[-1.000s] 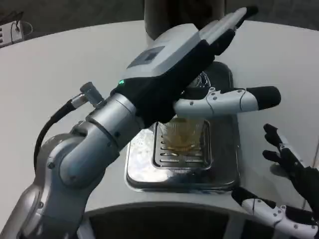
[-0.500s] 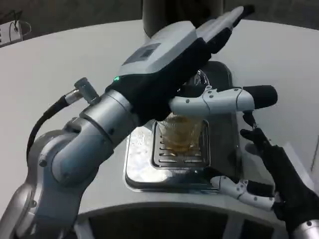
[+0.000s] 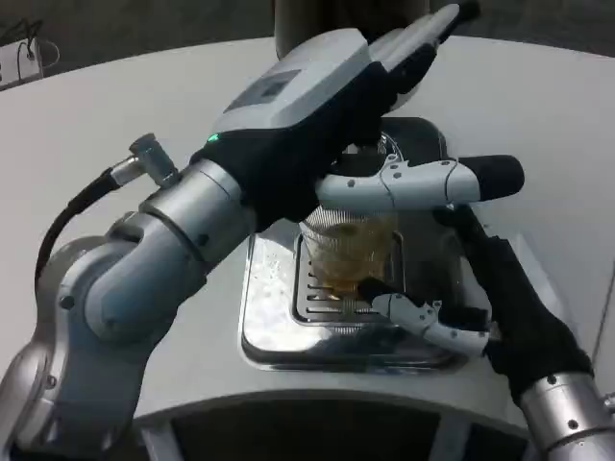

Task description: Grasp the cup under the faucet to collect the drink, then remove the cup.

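right hand [image 3: 485,298] beside cup [image 3: 348,252], contact unclear

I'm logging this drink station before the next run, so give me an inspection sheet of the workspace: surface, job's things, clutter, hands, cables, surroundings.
Surface: white table, round-edged, bare where it shows.
Job's things: clear ribbed cup holding amber drink, upright on the slotted grate of the steel drip tray; the dark dispenser column rises behind, the faucet itself hidden by the left hand.
Clutter: nothing seen.
Hands: left hand held over the cup, fingers stretched out, holding nothing; right hand open beside the cup, one white finger lying close to its base, contact unclear.
Cables: black cable looping from the left forearm's connector.
Surroundings: small object at the table's far left edge, too small to identify.
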Controlling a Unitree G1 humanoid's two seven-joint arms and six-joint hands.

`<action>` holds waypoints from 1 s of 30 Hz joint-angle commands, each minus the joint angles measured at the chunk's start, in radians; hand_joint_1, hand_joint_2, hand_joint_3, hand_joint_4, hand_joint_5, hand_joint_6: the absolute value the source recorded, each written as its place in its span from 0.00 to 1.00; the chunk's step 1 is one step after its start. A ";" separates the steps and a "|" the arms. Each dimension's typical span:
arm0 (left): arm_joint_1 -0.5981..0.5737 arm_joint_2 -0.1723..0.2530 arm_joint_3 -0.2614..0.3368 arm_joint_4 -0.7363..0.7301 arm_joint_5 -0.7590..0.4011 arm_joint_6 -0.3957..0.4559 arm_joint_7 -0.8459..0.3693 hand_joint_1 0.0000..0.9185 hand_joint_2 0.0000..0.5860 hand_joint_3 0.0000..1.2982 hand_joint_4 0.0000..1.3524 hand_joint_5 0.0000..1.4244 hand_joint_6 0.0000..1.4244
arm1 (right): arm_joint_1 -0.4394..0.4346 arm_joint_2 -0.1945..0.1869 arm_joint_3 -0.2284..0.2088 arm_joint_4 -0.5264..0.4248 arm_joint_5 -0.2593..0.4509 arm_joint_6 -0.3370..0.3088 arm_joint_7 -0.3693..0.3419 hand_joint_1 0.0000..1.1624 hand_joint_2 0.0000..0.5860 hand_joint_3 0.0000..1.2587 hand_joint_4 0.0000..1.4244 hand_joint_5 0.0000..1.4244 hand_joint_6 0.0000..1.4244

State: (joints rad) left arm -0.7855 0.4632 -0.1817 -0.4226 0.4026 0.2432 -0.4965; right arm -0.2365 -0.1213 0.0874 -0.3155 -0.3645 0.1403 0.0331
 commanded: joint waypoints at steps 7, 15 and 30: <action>-0.008 0.029 0.002 -0.002 0.014 0.021 -0.036 0.00 0.00 0.00 0.00 0.00 0.06 | -0.086 0.039 0.033 0.094 0.008 -0.011 -0.025 0.71 0.36 0.00 0.00 0.05 0.08; -0.024 0.044 -0.006 0.011 0.019 0.017 -0.053 0.00 0.00 0.00 0.00 0.00 0.06 | -0.135 0.057 0.049 0.164 0.023 -0.024 -0.043 0.71 0.36 0.00 0.00 0.04 0.08; -0.068 0.081 -0.063 0.057 0.034 0.008 -0.117 0.00 0.00 0.00 0.00 0.00 0.06 | -0.174 0.069 0.061 0.213 0.032 -0.033 -0.064 0.71 0.36 0.00 0.01 0.05 0.08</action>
State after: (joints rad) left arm -0.8678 0.5299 -0.2171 -0.3968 0.4181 0.2424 -0.5738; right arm -0.4023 -0.0578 0.1409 -0.1156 -0.3355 0.1275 -0.0216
